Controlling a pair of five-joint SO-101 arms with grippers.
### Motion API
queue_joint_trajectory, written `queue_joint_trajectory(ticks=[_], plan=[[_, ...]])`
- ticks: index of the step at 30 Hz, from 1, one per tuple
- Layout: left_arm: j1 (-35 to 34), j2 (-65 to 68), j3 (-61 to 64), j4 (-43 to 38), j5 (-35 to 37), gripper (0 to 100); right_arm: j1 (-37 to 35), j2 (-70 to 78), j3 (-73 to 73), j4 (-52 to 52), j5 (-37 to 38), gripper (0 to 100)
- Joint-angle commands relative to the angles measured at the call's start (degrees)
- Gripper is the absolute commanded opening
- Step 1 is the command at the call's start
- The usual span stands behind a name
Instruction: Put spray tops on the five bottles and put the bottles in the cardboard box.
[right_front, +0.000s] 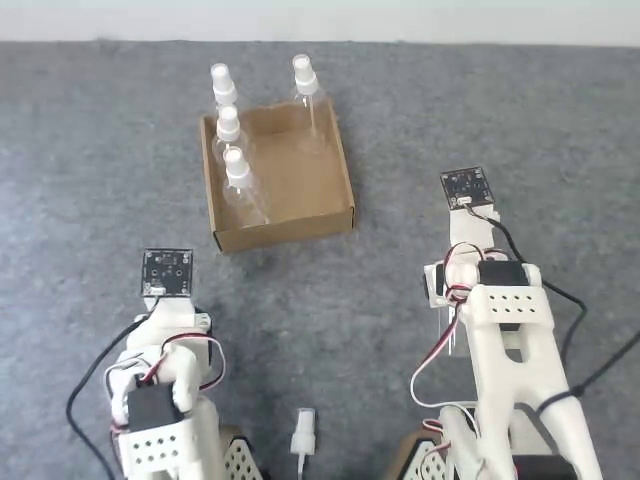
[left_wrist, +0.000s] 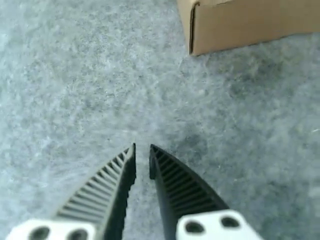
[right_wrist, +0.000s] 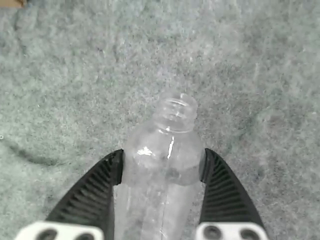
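Note:
The cardboard box (right_front: 285, 230) sits at the far middle of the grey carpet, and one corner of the box (left_wrist: 240, 25) shows in the left wrist view. Several clear bottles with white spray tops (right_front: 237, 165) stand upright in it, along its left wall and at its far right corner (right_front: 304, 75). My right gripper (right_wrist: 161, 152) is shut on a clear bottle (right_wrist: 172, 112) with a bare threaded neck, held low over the carpet right of the box. A loose white spray top (right_front: 303, 432) lies near the front edge between the arms. My left gripper (left_wrist: 142, 147) is shut and holds nothing, just in front of the box's near left corner.
The left arm (right_front: 165, 330) stands at the front left and the right arm (right_front: 500, 300) at the front right, with cables trailing from both. Bare carpet (right_front: 330, 320) stretches between the box and the loose spray top.

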Motion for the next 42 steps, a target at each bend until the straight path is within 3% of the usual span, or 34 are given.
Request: queue_joint_trajectory(ticks=[1, 42], plan=[[-0.18, -0.79, -0.57, 0.26, -0.18, 4, 0.92, -2.68, -0.44, -1.27, 0.09, 6.3], [0.00, -0.79, -0.57, 0.26, -0.18, 4, 2.95, -2.77, -0.62, -1.27, 0.00, 6.2]])
